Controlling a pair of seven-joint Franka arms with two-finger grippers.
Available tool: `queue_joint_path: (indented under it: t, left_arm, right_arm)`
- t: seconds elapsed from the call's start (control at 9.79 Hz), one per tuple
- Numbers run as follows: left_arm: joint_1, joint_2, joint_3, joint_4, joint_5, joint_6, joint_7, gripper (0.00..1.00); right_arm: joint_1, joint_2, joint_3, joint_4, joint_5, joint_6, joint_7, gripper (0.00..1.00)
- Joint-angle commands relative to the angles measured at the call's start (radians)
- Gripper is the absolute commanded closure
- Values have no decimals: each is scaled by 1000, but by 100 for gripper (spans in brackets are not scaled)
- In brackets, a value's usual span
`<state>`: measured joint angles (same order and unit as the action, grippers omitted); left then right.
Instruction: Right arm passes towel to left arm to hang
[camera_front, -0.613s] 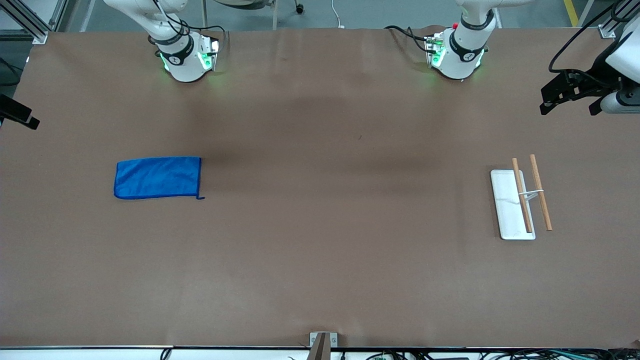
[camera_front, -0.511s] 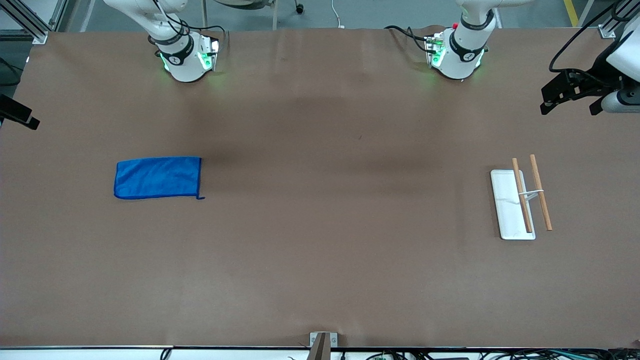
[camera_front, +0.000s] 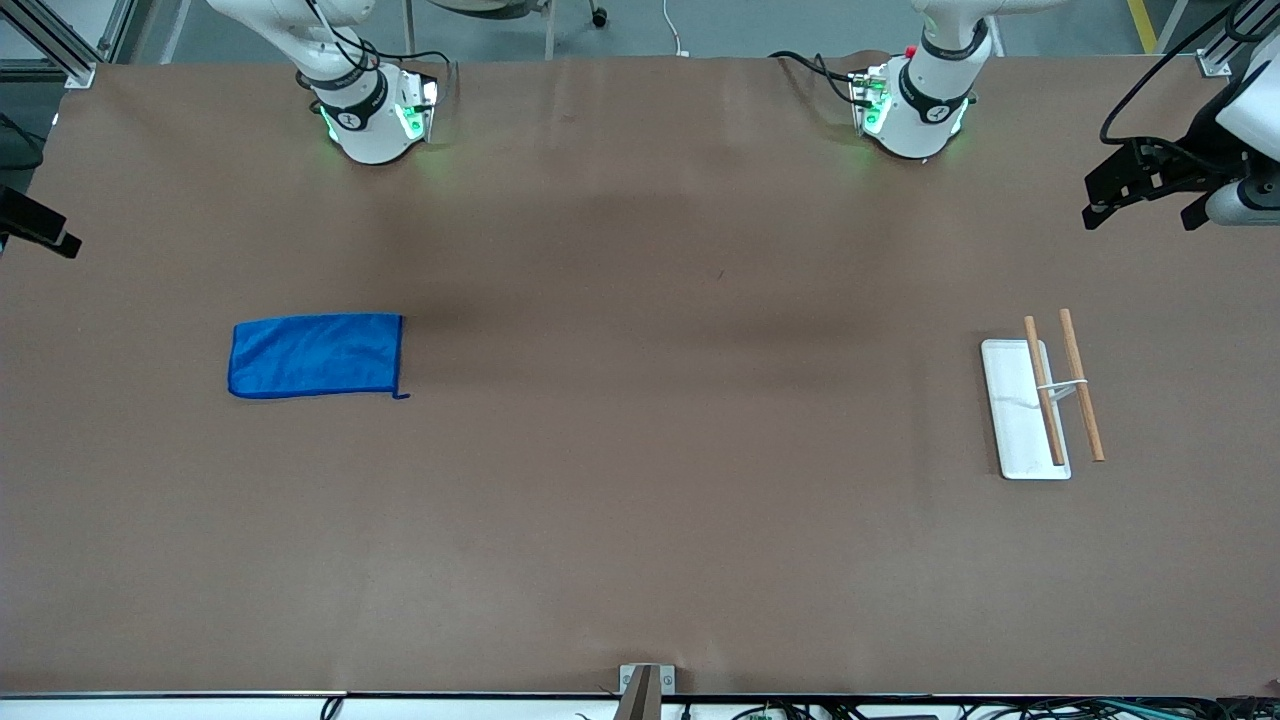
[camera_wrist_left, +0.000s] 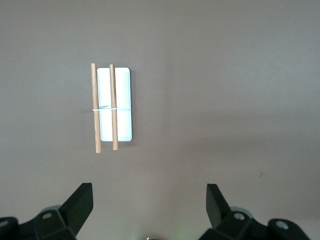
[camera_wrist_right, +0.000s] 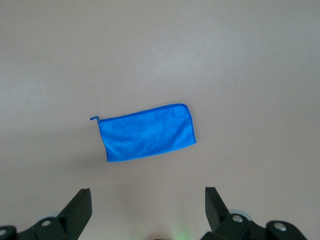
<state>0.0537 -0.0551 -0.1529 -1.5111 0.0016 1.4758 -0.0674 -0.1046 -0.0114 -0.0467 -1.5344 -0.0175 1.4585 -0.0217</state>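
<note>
Almost nothing has moved: only the right gripper is starting to move at the table's (camera_front: 640, 520) right-arm end. Both arms are high, fingers spread and empty (right gripper (camera_wrist_right: 147, 207) over the towel). Towel (camera_front: 315, 356) lies flat, untouched; rack (camera_front: 1045, 395) bare. Pickup, handover, hanging all remain.

This is a robotics lab or test cell, not a home. Two white Franka arms, one at about 11 o'clock and the other at about 1 o'clock, stand on green-lit bases bolted at the table's edge. The table (camera_front: 640, 520) is covered edge to edge with plain brown sheeting. Aluminium frame struts (camera_front: 60, 40) flank the corners, black cables (camera_front: 1140, 90) trail from the equipment, and a grey industrial floor (camera_front: 750, 25) with a yellow line (camera_front: 1143, 22) shows at 12 o'clock.
</note>
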Motion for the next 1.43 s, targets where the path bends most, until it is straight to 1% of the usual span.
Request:
queue_joint_path:
  t: [0.0, 0.1, 0.31, 0.51, 0.72, 0.82, 0.92, 1.02, 1.12, 1.23, 1.33]
  left_arm:
    - [3, 18, -5, -6, -2, -3, 8, 0]
    - [1, 18, -5, -8, -2, -3, 9, 0]
    - [1, 20, -5, -8, -2, -3, 11, 0]
    - [3, 20, -5, -9, -3, -3, 12, 0]
    - [1, 20, -5, -9, -3, -3, 12, 0]
    - [3, 20, -5, -9, -3, -3, 12, 0]
    - [3, 20, -5, -9, -3, -3, 12, 0]
    - [3, 20, -5, -9, -3, -3, 12, 0]
    - [3, 20, -5, -9, -3, -3, 12, 0]
    - [1, 18, -5, -9, -3, -5, 14, 0]
    - [1, 18, -5, -9, -3, -6, 14, 0]
  right_arm:
    - [0, -10, -2, -155, -15, 81, -46, 0]
    - [-4, -6, -5, -218, -15, 138, -46, 0]
    - [5, -6, -5, -423, -16, 373, -49, 0]
    - [17, 1, -2, -663, -19, 678, -53, 0]
    - [16, 69, -2, -838, -35, 979, -58, 0]
    - [16, 114, -2, -878, -41, 1072, -64, 0]
    - [17, 179, -2, -889, -42, 1148, -67, 1]
    - [17, 232, -4, -917, -53, 1254, -78, 1]
    - [13, 250, -4, -941, -58, 1317, -107, 1]
    - [10, 269, -4, -949, -58, 1323, -119, 3]
    - [13, 271, -4, -967, -58, 1327, -119, 8]
